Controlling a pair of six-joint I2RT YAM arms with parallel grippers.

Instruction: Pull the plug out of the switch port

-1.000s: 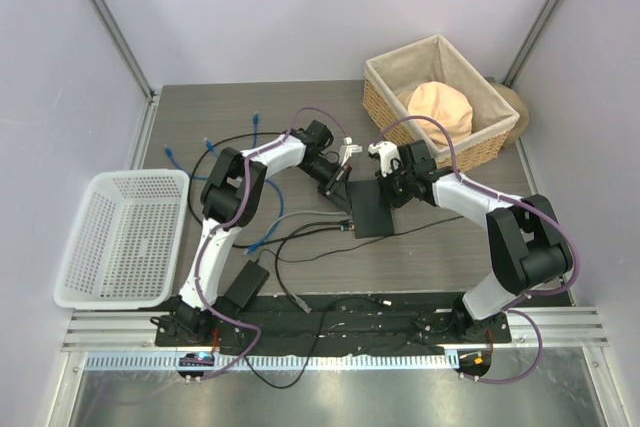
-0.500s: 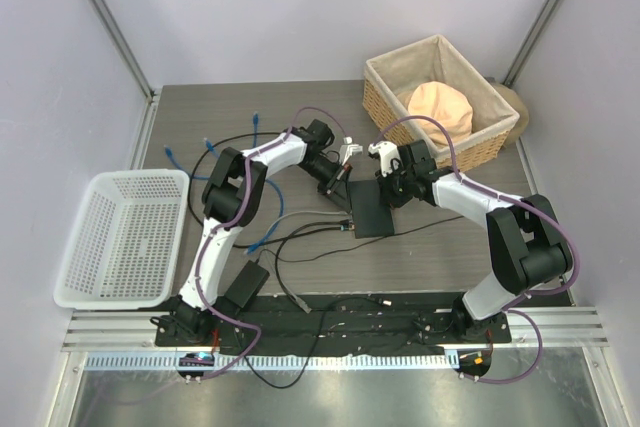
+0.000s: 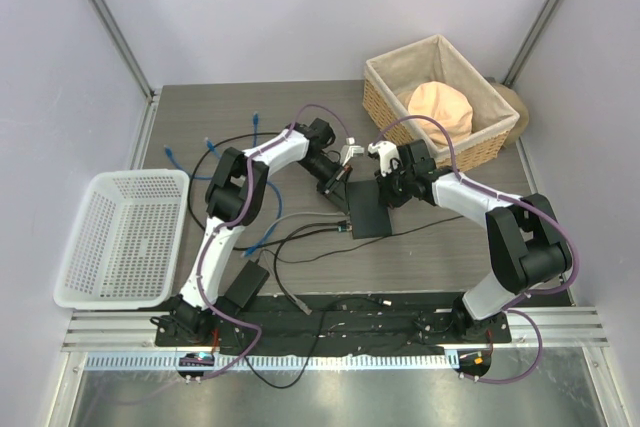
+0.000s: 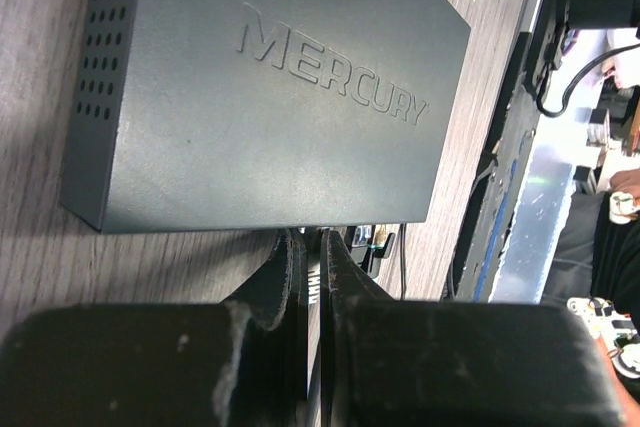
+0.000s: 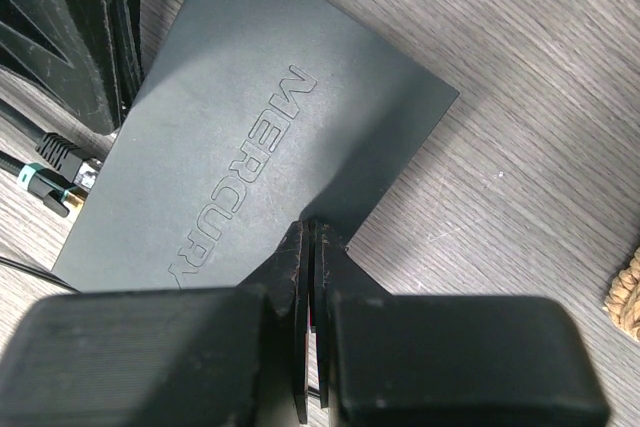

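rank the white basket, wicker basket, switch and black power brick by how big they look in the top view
1. white basket and wicker basket: about alike, too close to rank
2. switch
3. power brick, a little smaller than the switch

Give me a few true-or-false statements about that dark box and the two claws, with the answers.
1. The switch carries the raised word MERCURY. True.
2. Both grippers stand wide open. False: the left gripper and the right gripper are shut.
3. The wicker basket sits on the left arm's side. False: it is at the table's far right.
4. A plug sits at the switch's edge. True.
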